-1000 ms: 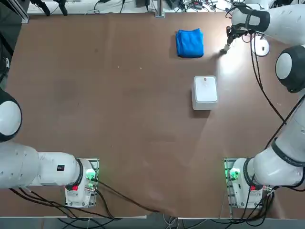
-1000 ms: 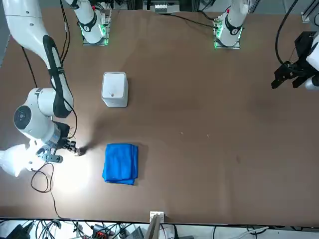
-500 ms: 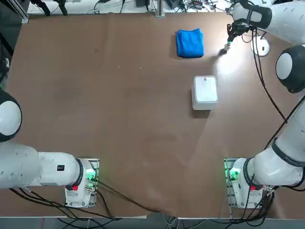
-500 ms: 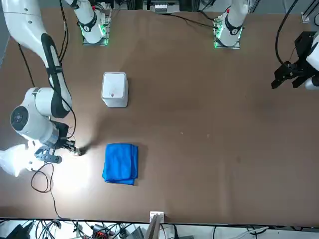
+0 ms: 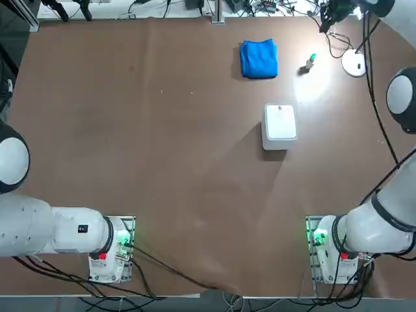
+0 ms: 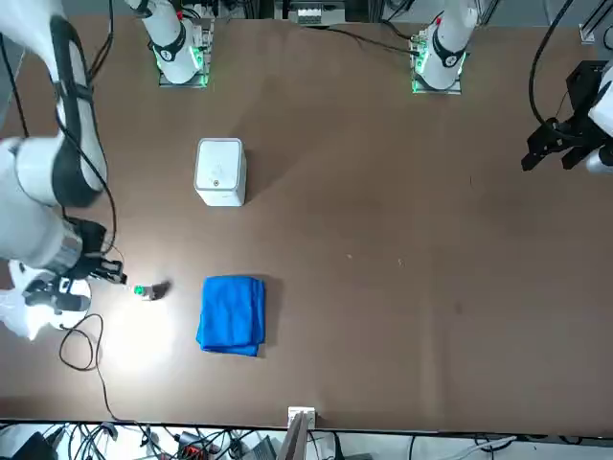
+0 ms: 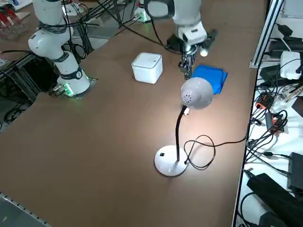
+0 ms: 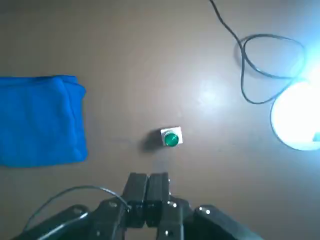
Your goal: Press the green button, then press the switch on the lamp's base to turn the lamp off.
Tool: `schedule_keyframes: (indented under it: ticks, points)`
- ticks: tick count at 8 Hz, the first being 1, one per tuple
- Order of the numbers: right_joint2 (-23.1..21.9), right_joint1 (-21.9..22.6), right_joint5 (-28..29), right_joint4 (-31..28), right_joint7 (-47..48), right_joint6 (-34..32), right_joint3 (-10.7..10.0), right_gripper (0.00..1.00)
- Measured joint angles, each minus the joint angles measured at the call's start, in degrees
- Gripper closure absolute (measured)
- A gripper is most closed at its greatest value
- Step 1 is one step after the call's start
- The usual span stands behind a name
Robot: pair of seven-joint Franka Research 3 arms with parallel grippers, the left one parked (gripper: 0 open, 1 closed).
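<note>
Overhead, the right gripper [image 5: 328,14] sits at the far right edge of the table, apart from the green button [image 5: 311,60], which stands just right of the blue cloth [image 5: 259,58]. The lamp's base [image 5: 355,64] lies right of the button, in a bright pool of light. The white square box [image 5: 280,125] is nearer the robot, well apart from all of these.

Front view: the button [image 6: 140,290] stands between the cloth [image 6: 231,313] and the right gripper [image 6: 107,276], nothing touching it. The cord [image 6: 81,340] loops on the table below the gripper.

Right side view: the lamp [image 7: 195,93] is lit, its head over a black bent stalk rising from the round base [image 7: 170,162]. A tiny dark switch [image 7: 162,153] shows on the base top. The gripper [image 7: 186,71] hangs beyond the lamp head, near the cloth [image 7: 209,77] and box [image 7: 147,66].

Right wrist view: the two fingers [image 8: 136,187] are pressed together, empty. The green button [image 8: 171,139] is just ahead of them, not touched; cloth [image 8: 41,119] to one side, glowing lamp base [image 8: 297,116] to the other.
</note>
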Motion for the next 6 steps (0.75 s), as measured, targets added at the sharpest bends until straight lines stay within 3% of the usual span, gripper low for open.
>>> schedule_keyframes:
  ticks: [3,6]
  points:
    - [-7.3,-0.3,-1.0,0.0,-0.9,-10.4,-0.7,0.99]
    - [-11.8,-4.4,-2.3,-0.6,-4.7,-14.5,-3.1,0.99]
